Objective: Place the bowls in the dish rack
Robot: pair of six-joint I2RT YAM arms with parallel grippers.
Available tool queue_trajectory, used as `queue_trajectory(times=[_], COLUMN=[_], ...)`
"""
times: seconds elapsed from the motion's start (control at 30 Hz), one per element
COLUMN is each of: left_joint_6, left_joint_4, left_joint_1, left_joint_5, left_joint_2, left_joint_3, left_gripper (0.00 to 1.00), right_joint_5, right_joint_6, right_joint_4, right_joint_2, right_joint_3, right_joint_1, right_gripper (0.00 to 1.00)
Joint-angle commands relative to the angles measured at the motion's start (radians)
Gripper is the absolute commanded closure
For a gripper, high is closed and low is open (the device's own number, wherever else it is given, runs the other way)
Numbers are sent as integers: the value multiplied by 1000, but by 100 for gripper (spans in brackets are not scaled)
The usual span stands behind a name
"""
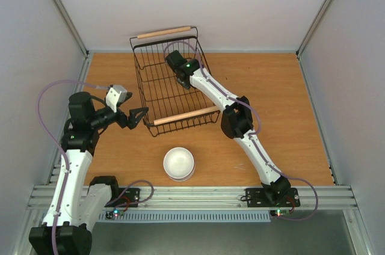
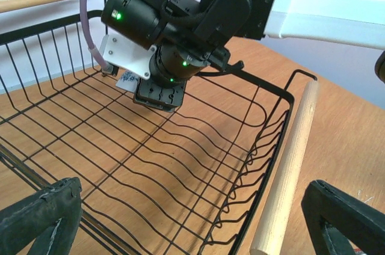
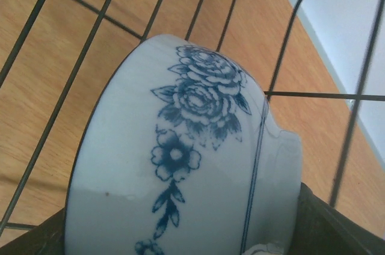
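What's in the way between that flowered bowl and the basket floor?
Nothing visible. The right gripper holds the blue-and-white bowl inside the dish rack, just above bare wires, and no other bowl lies under it.

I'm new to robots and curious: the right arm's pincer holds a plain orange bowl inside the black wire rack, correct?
Not orange. The right wrist view shows the right pincer holding a white round bowl painted with blue flowers. It is indeed inside the black wire dish rack.
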Motion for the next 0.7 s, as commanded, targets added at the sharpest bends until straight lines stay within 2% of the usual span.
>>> queue_trajectory(times=[0.0,0.13,0.27,0.43,0.47,0.67], left_joint_6=[-2,-2,1,7,8,21], left_joint_4=[36,34,28,28,28,30], left_joint_1=[4,3,3,3,5,5], left_joint_5=[11,12,5,-5,-7,-22], left_joint_2=[-12,-18,-26,-30,-30,-25], left_joint_3=[-3,-1,-1,-2,-2,-5], left_gripper=[1,1,1,1,1,1], right_joint_5=[113,82,39,-26,-51,-120], right_joint_6=[-64,-65,-57,-33,-28,10], right_joint_4=[58,47,22,9,4,-2], right_joint_2=[-46,-50,-58,-80,-86,-136], right_joint_3=[-49,-61,-66,-70,-68,-69], right_joint_1=[6,7,6,7,7,6], right_gripper=[83,72,36,4,2,1])
